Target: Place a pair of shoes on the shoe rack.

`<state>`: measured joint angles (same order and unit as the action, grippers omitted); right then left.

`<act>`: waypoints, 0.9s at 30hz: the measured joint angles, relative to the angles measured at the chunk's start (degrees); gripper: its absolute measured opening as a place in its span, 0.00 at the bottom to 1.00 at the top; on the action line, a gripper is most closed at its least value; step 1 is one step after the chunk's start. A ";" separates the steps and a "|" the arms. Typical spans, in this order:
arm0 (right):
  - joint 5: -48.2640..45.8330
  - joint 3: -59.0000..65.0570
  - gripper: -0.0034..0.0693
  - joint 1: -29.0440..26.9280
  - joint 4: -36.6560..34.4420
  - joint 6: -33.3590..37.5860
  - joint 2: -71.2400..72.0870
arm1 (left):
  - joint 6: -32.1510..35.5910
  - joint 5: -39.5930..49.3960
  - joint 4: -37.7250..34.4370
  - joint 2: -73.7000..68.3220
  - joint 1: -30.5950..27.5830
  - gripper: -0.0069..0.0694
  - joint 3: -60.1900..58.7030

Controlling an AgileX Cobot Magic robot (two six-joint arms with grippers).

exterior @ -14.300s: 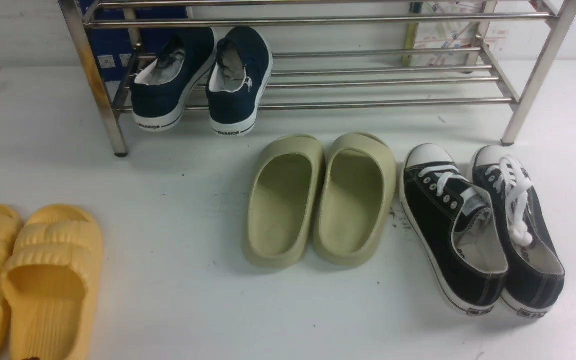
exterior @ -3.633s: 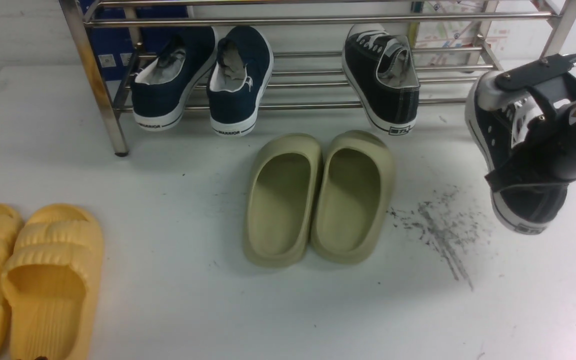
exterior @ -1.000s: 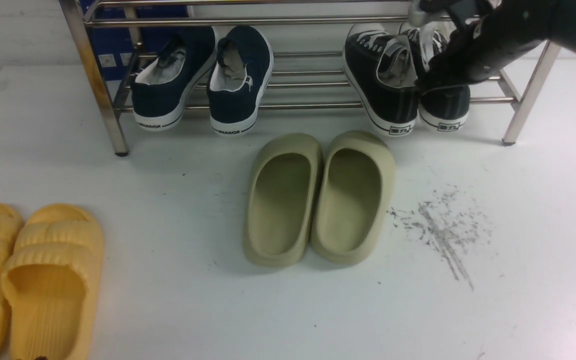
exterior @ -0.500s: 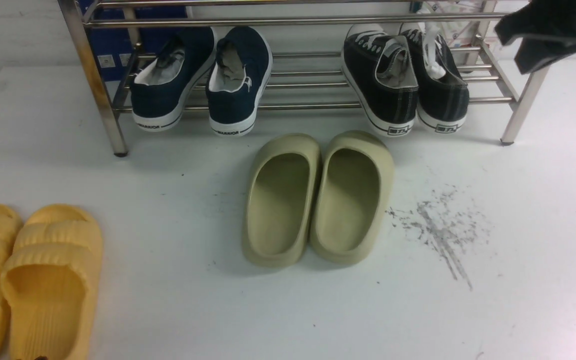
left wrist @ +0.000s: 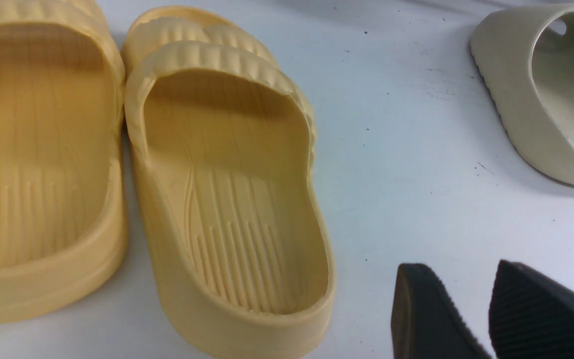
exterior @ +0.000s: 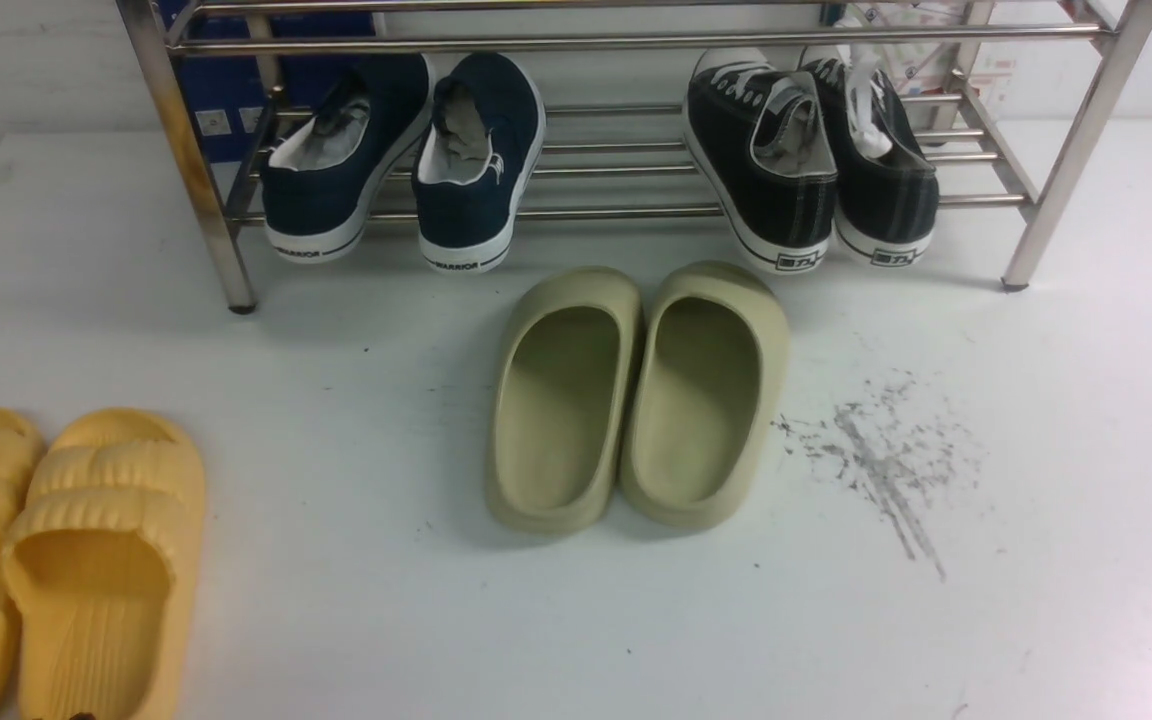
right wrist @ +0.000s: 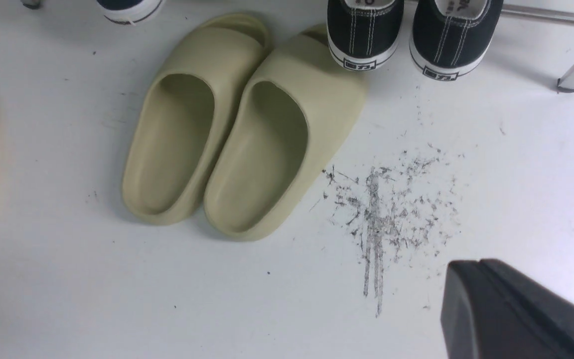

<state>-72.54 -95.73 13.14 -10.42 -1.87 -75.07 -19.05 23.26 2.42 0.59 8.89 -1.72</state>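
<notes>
Currently both black sneakers (exterior: 809, 160) sit on the lower shelf of the shoe rack (exterior: 1081, 120), side by side and touching, at the rack's right end; their toes point back into the rack and their heels overhang the front bar toward the robot. Each shoe's long axis therefore runs front to back, tilted toe-up on the bars. The right end effector (right wrist: 511, 309) is the nearer one: in the front view only a dark corner of it shows at the right edge, level with the rack's top rail, and its wrist view looks down at the sneaker heels from well back over the scuffed counter (right wrist: 516, 164). The shoes lie ahead of it and toward the robot's left. Its fingers appear pressed together with nothing between them. The left end effector (left wrist: 471, 319) hangs well apart from the rack, just beside the yellow slides (left wrist: 227, 199), with its two pads slightly apart and empty. By judgement the placement is complete, and any further adjustment would fall to the right arm.
</notes>
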 joint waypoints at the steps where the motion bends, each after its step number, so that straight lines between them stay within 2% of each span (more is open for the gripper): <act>1: 0.00 0.00 0.04 0.00 0.00 -0.02 0.76 | 0.00 0.00 0.00 0.00 0.00 0.38 0.00; 11: 0.00 0.18 0.05 -0.06 0.07 -0.48 2.08 | 0.00 0.00 0.00 0.00 0.00 0.38 0.00; 15: 2.26 3.24 0.05 -1.78 1.29 3.96 7.58 | 0.00 0.00 0.00 0.00 0.00 0.38 0.00; 18: 12.15 12.72 0.05 -4.39 2.39 7.47 14.90 | 0.00 0.00 0.00 0.00 0.00 0.38 0.00; 19: 12.94 13.61 0.05 -4.57 2.44 7.67 15.50 | 0.00 0.00 0.00 0.00 0.00 0.38 0.00; 22: 28.87 33.06 0.05 -7.11 5.40 9.47 27.81 | 0.00 0.00 0.00 0.00 0.00 0.38 0.00; 27: 43.74 59.68 0.06 -9.32 7.91 8.21 44.75 | 0.00 0.00 0.00 0.00 0.00 0.38 0.00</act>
<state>-28.79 -36.05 3.82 -2.51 6.34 -30.33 -19.05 23.26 2.42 0.59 8.89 -1.72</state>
